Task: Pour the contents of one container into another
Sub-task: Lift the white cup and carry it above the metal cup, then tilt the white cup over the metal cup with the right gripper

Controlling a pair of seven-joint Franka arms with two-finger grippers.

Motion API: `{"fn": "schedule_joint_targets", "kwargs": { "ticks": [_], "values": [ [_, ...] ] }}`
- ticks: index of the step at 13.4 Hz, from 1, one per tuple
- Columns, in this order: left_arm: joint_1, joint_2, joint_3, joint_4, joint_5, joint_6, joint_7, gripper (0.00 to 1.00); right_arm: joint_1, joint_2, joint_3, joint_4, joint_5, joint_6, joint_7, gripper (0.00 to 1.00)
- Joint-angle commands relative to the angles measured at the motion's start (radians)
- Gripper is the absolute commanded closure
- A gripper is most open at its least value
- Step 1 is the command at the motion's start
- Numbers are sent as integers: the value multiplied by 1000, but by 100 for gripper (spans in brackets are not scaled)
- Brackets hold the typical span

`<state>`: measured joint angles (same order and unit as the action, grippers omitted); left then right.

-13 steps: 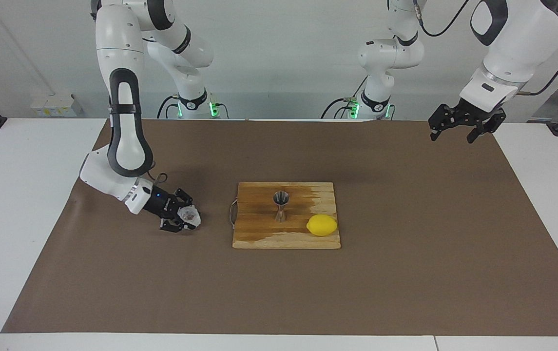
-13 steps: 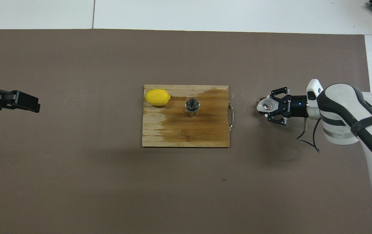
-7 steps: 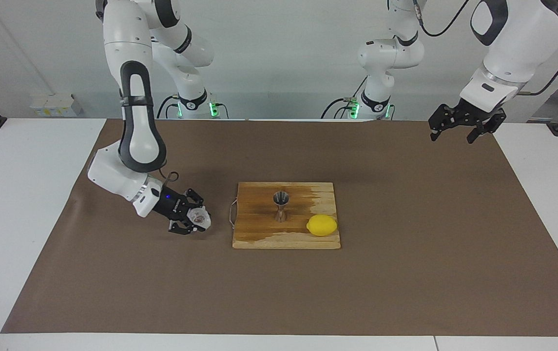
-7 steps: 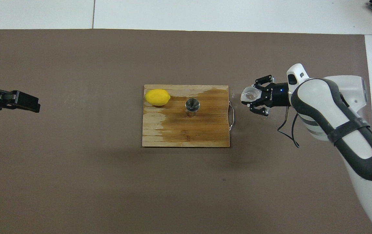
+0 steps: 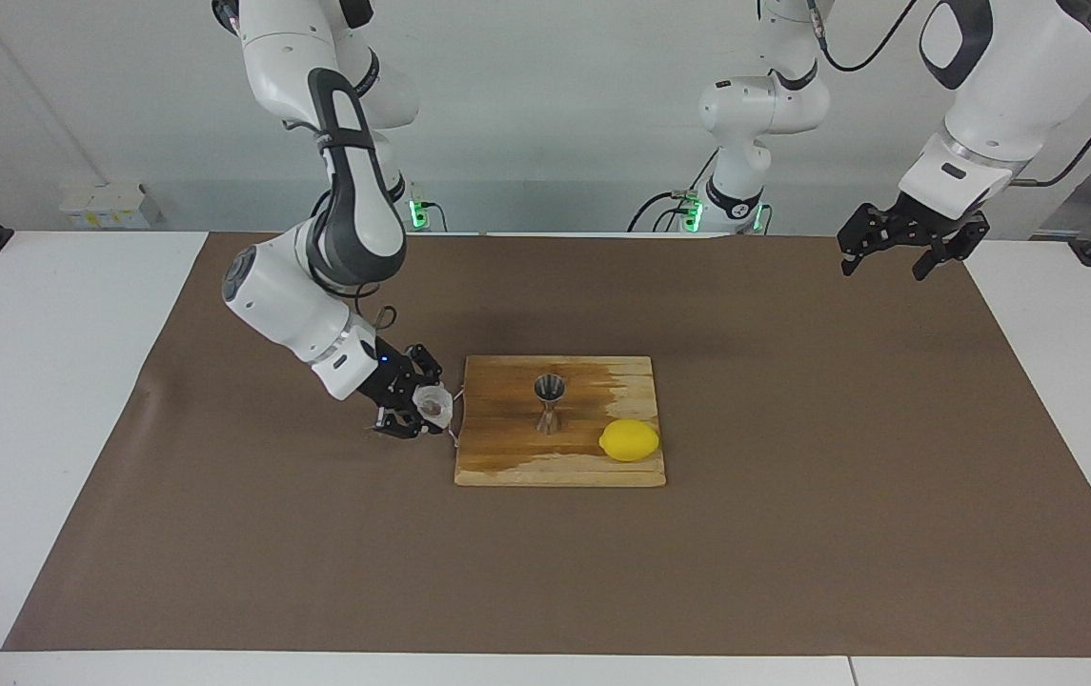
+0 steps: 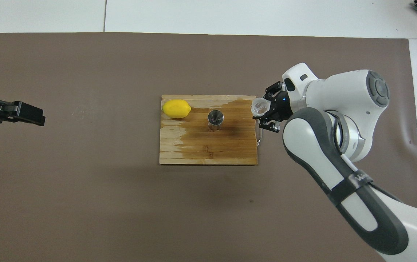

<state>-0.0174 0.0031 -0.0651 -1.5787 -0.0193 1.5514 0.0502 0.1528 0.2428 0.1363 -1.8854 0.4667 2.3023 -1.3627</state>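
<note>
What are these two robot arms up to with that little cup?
The right gripper holds a small translucent cup in the air at the handle end of a wooden cutting board. A steel jigger stands upright on the board, with a lemon beside it. Nothing is being poured yet; the cup is not over the jigger. The left gripper waits, open and empty, above the left arm's end of the table.

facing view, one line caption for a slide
Right hand carries the translucent cup toward the steel jigger on the cutting board.
</note>
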Motion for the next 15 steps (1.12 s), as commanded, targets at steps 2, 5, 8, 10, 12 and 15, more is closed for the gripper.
{"fn": "schedule_joint_targets", "kwargs": {
  "ticks": [2,5,8,10,12,15],
  "values": [
    [10,-25,-2,-26,-8,-4,5,0,63,-13,0,40,-159,-9,141,94],
    [10,-25,-2,-27,-8,-4,5,0,137,21,2,124,-360,-40,316,98],
    [10,-25,-2,-26,-8,-4,5,0,189,92,2,215,-503,-73,411,99],
    [10,-25,-2,-26,-8,-4,5,0,218,98,2,216,-555,-72,428,99],
    [10,-25,-2,-26,-8,-4,5,0,238,102,2,215,-647,-73,442,97],
    [10,-25,-2,-26,-10,-4,5,0,258,113,2,206,-694,-67,476,98]
  ]
}}
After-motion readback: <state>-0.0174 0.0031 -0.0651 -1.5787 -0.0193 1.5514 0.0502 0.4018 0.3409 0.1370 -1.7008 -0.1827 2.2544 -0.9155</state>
